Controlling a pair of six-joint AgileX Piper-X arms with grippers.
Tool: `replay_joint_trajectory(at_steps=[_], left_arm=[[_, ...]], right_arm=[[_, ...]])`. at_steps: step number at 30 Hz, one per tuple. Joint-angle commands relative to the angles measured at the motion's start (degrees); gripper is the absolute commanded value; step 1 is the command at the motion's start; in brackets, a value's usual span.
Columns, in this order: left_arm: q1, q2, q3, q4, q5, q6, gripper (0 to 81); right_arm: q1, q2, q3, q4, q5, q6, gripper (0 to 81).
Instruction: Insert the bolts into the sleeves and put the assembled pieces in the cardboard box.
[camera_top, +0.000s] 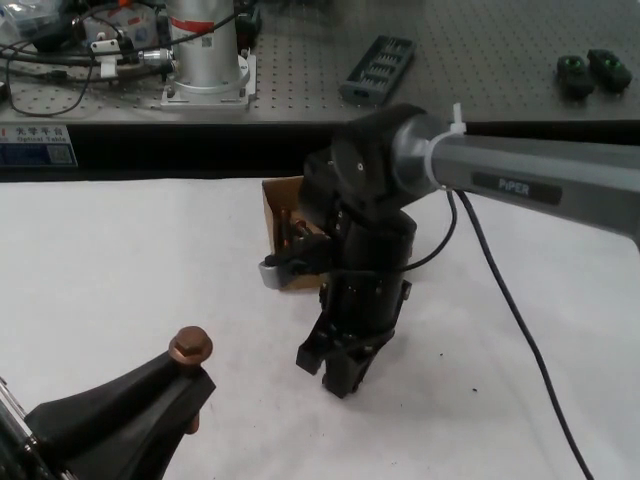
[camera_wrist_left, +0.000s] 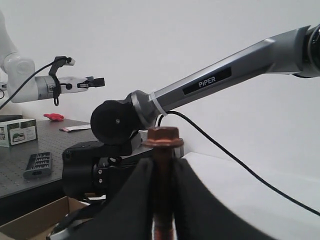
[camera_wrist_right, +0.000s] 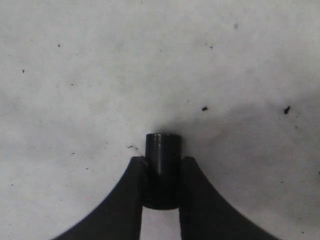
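The bolt is copper-coloured with a flanged hex head. It stands upright between the jaws of the left gripper, which are closed snugly on its shank. The head sticks out clear above the fingertips, and the lower shank is pinched between the two black pads. From the high view the same bolt pokes up out of the left gripper, held in the air above the white sheet that covers the bench.

The right gripper points straight down at the sheet. Its jaws are drawn in narrow and clamp a short black sleeve. About half the sleeve juts out past the fingertips, with its free end close over the sheet. I cannot tell whether it touches.

In the high view the right gripper is well apart from the left gripper's jaws, off to one side of the bolt. The cardboard box sits open on the sheet just behind the right gripper's jaws and a little to the left. It is partly hidden by the wrist of the right arm. A black cable trails down from that arm.
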Motion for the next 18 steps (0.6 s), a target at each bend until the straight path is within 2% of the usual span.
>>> replay_joint_trajectory(at_steps=[1,5,8,10,15,18], left_arm=[[-0.24,-0.44,-0.78,-1.22,0.57,1.12,0.6],[-0.24,-0.44,-0.78,-1.22,0.57,1.14,0.6],[-0.24,-0.44,-0.78,-1.22,0.57,1.28,0.6],[-0.24,-0.44,-0.78,-1.22,0.57,1.29,0.6],[-0.24,-0.44,-0.78,-1.08,0.57,1.28,0.6],[-0.24,-0.44,-0.78,-1.0,0.57,1.28,0.6]], right_arm=[[-0.23,-0.31,2.28,-0.47,-0.02,-0.68,6.6],[-0.23,-0.31,2.28,2.04,-0.02,-1.47,5.4],[-0.23,-0.31,2.28,3.6,-0.02,-1.98,0.3],[-0.23,-0.31,2.28,3.97,0.14,-1.98,9.4],[-0.23,-0.31,2.28,4.62,0.41,-1.42,39.5],[-0.23,-0.31,2.28,4.63,0.41,-1.43,42.7]])
